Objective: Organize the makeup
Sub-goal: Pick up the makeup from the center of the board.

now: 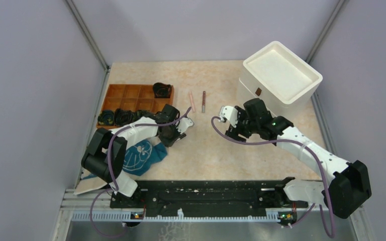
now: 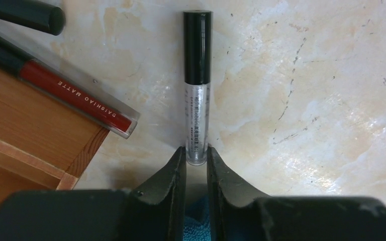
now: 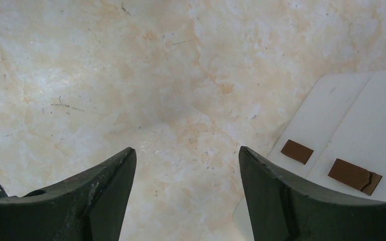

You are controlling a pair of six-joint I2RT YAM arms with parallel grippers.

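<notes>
Pinched at its near end in left claw [image 2: 196, 153]: clear silver-filled tube with black cap [image 2: 197, 100], flat on beige marbled table [image 2: 306, 100], beside dark red tube [image 2: 75, 98] overhanging wooden tray [image 2: 20, 120]; right claw [image 3: 186, 155] spread wide, grasping nothing

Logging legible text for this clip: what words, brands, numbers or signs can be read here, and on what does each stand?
"DAISHIAO MATTE": white letters along the dark red tube, left wrist view.
Fine print along the clear tube with black cap: too small and blurred to read.
The brown patches on the white box: no text visible.
Top view: nothing legible.
</notes>
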